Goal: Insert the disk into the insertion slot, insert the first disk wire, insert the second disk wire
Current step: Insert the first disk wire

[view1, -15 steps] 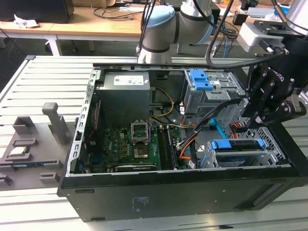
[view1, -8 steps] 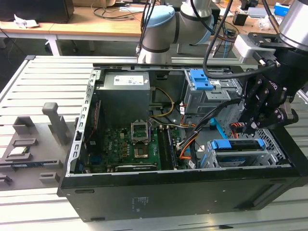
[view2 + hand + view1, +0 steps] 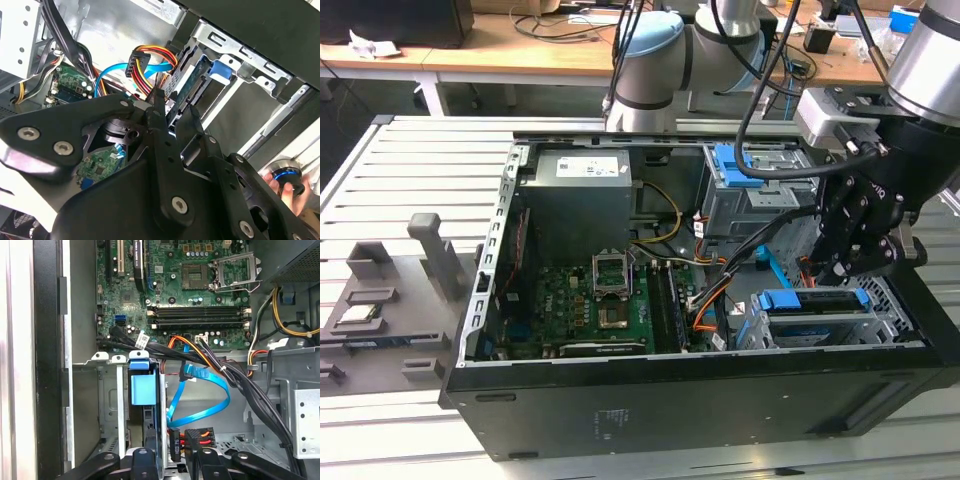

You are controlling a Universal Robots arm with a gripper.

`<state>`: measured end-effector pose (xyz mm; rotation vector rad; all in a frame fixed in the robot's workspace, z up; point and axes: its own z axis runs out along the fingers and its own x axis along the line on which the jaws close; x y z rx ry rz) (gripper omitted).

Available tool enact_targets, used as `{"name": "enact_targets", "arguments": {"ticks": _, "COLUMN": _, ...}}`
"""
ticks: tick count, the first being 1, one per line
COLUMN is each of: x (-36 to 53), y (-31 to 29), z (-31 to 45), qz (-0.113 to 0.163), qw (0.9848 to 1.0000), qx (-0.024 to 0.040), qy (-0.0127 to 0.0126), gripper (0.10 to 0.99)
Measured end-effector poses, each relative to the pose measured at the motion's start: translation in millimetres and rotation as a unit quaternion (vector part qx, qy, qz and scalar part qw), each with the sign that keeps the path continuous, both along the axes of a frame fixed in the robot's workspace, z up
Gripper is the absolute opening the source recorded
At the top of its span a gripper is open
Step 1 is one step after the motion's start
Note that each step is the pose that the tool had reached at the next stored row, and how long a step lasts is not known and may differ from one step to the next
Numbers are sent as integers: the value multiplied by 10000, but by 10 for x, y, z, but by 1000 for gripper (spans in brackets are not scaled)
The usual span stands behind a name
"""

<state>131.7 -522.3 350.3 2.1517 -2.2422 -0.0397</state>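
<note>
**Gripper.** The gripper (image 3: 835,268) hangs directly over the inner end of the insertion slot (image 3: 892,312). This is at the exterior view's right of the open computer case (image 3: 670,400). In both wrist views its two black fingers (image 3: 156,117) stand a moderate gap apart with nothing clamped between them. In the first wrist view the finger bases are cut off by the frame edge.

**Disk.** The disk (image 3: 810,302) lies inside the insertion slot, clipped in its blue bracket. In the first wrist view it is seen end-on, and the end nearest the gripper is hidden behind one finger. In the second wrist view a strip of its circuit-board edge (image 3: 192,90) shows past the fingertips.

**First disk wire.** The first disk wire (image 3: 150,56) ends in a black plug that sits just beside the slot's inner end, clear of both fingers. The plug appears not to be mated to the disk, though the gripper linkage partly masks the junction.

**Second disk wire.** The second disk wire (image 3: 226,399) forms a loop beside the slot, between it and the motherboard (image 3: 185,285). Its lower end passes behind the black plug and cannot be traced.
</note>
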Motion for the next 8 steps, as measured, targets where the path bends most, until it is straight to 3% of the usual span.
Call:
{"name": "enact_targets", "arguments": {"ticks": 4, "x": 0, "y": 0, "z": -1, "qz": 0, "qw": 10000, "qx": -2, "qy": 0, "gripper": 345}}
{"name": "enact_targets", "arguments": {"ticks": 5, "x": 0, "y": 0, "z": -2, "qz": 0, "qw": 10000, "qx": -3, "qy": 0, "gripper": 220}}
{"name": "enact_targets", "arguments": {"ticks": 6, "x": 0, "y": 0, "z": -2, "qz": 0, "qw": 10000, "qx": -4, "qy": 0, "gripper": 165}}
{"name": "enact_targets", "arguments": {"ticks": 8, "x": -1, "y": 0, "z": -3, "qz": -1, "qw": 10000, "qx": -5, "qy": 0, "gripper": 165}}
